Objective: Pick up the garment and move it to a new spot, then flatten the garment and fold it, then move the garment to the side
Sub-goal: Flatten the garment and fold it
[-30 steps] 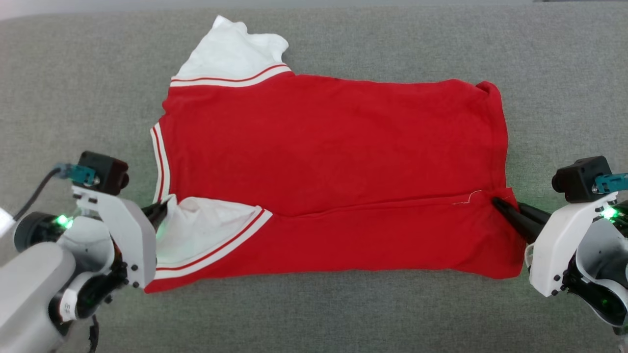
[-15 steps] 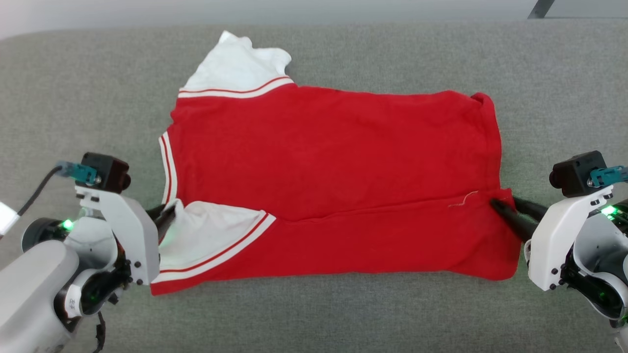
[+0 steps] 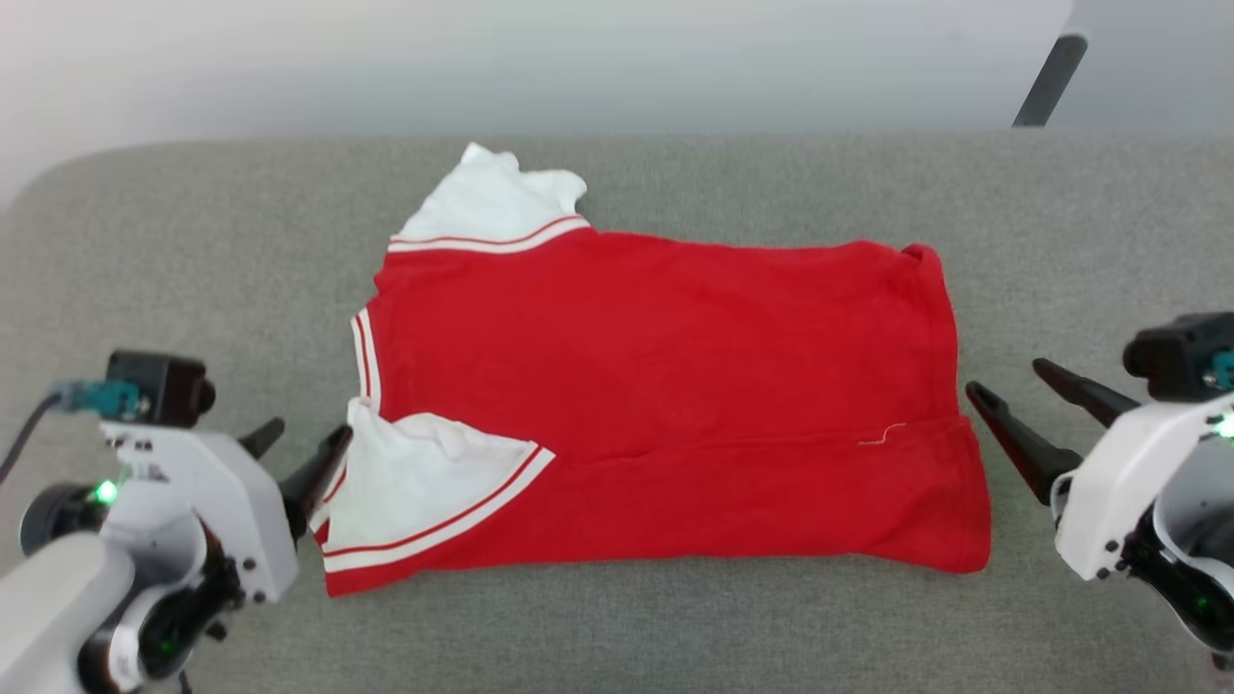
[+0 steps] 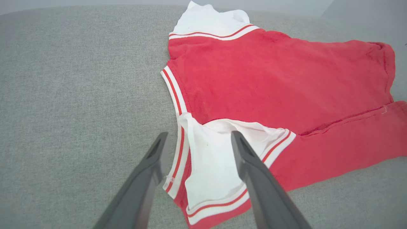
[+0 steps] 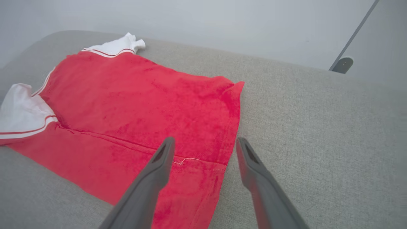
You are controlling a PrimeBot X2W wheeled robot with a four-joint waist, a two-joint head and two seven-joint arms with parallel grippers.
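**ITEM: RED JERSEY, PART-FOLDED, ON GREY BENCH**

**Location.** The garment (image 3: 656,386) lies flat near the middle of the grey fabric bench (image 3: 193,241), between the 2 tools.

**Orientation.** The long axis runs left to right across the head view. The collar end, with its red-white striped trim, points to the robot's left and the hem points to its right. The near long edge is folded up over the body as 1 band, and the near white sleeve (image 3: 424,487) lies on top at the left end. The far white sleeve (image 3: 492,198) sticks out past the far left corner. The plain red side faces up. A short white thread (image 3: 882,436) shows along the fold line near the hem.

**Left tool** (image 3: 311,429). The 2 fingers are spread wide and hold nothing. In the left wrist view the tool (image 4: 199,134) straddles the collar trim and the edge of the near sleeve. The tool is clear of the cloth.

**Right tool** (image 3: 1005,376). The fingers are spread wide and empty. The tool sits just beside the hem edge, apart from the cloth in the head view. In the right wrist view the tool (image 5: 206,140) frames the hem corner at the fold line.
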